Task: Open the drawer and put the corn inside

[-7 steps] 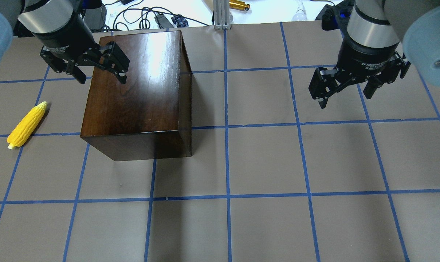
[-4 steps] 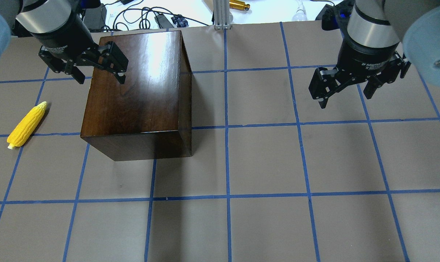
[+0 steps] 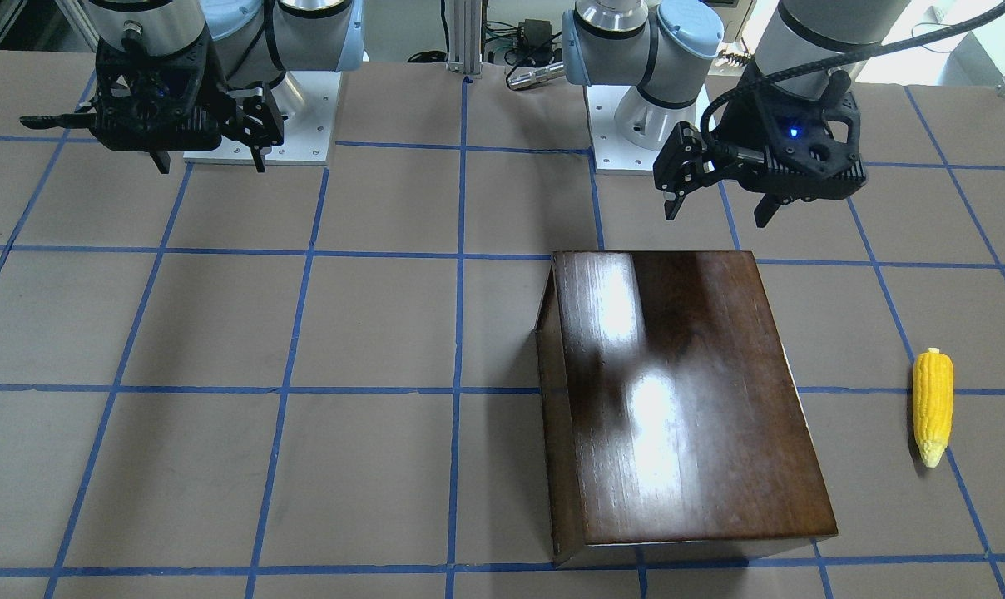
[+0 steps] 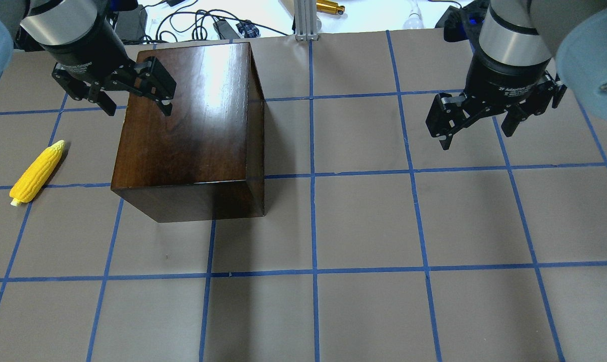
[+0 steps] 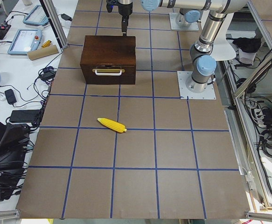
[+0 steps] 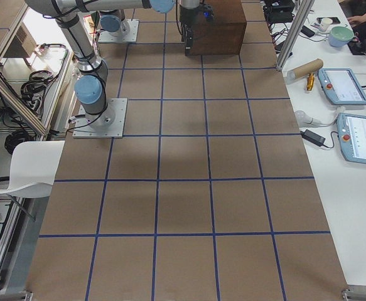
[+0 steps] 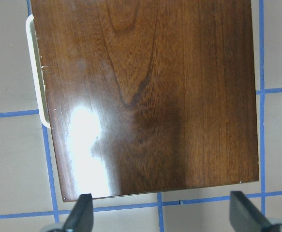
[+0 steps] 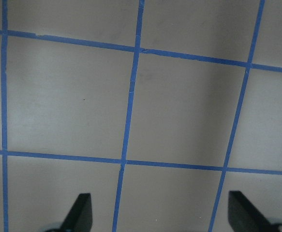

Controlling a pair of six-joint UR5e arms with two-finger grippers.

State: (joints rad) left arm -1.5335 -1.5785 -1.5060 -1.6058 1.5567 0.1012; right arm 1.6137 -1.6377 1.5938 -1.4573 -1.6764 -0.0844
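Note:
The large dark-brown wooden box (image 4: 183, 130) stands on the table's left half. Its drawer is shut. The drawer front (image 5: 108, 71) with a pale handle (image 7: 37, 72) faces the robot's left side. The yellow corn (image 4: 36, 172) lies on the table left of the box and apart from it; it also shows in the front-facing view (image 3: 933, 406) and the exterior left view (image 5: 111, 124). My left gripper (image 4: 139, 110) is open and empty, above the box's top near its back left edge. My right gripper (image 4: 475, 138) is open and empty, above bare table far to the right.
The table is brown paper with a blue tape grid. An aluminium post (image 4: 306, 20), cables and a gold object (image 4: 329, 7) sit beyond the far edge. The arm bases (image 3: 261, 116) stand at the robot's side of the table.
My left gripper has not moved. The right gripper, box and corn have not moved.

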